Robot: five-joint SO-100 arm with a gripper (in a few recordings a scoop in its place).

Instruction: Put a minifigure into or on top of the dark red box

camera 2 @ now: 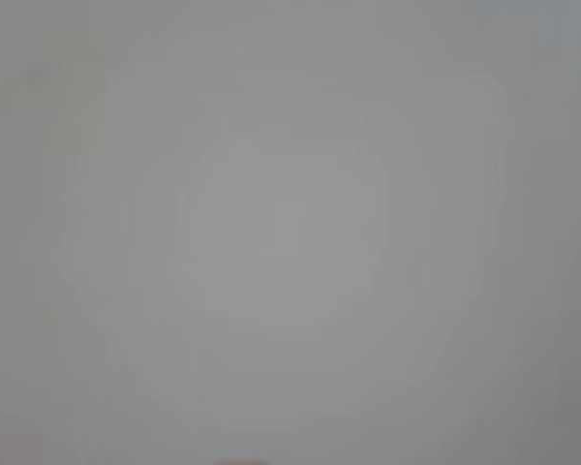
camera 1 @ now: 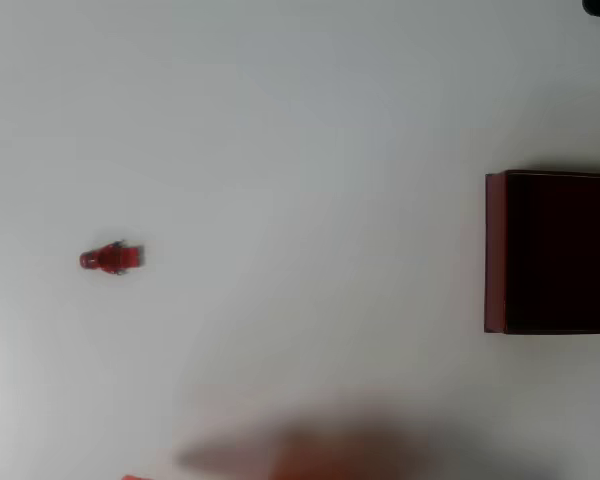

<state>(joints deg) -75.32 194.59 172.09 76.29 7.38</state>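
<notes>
In the overhead view the minifigure [camera 1: 111, 258] lies flat on the white bench [camera 1: 300, 120], at the left, about mid-height in the picture. Its long axis runs left to right, with the round head toward the left edge and the legs toward the right. It touches nothing else.

The box [camera 1: 496, 250] sits at the right edge, cut off by the frame, its dark interior facing up. It is well apart from the minifigure, with bare bench between them.

A blurred orange-red smear low in the picture, near the bottom edge and a little right of the minifigure, is most likely the end effector [camera 1: 310, 455]. From it the minifigure lies up and to the left; the box lies up and to the right, roughly as far off. The blur is too heavy to tell whether the jaws are apart or together, and nothing appears to be gripped.

The wrist view gives plain grey bench surface, out of focus.

Count: one minifigure, one box, one arm.

The coming move, as I judge it, is a reach up-left, with the jaws closing across the figure's short width.
</notes>
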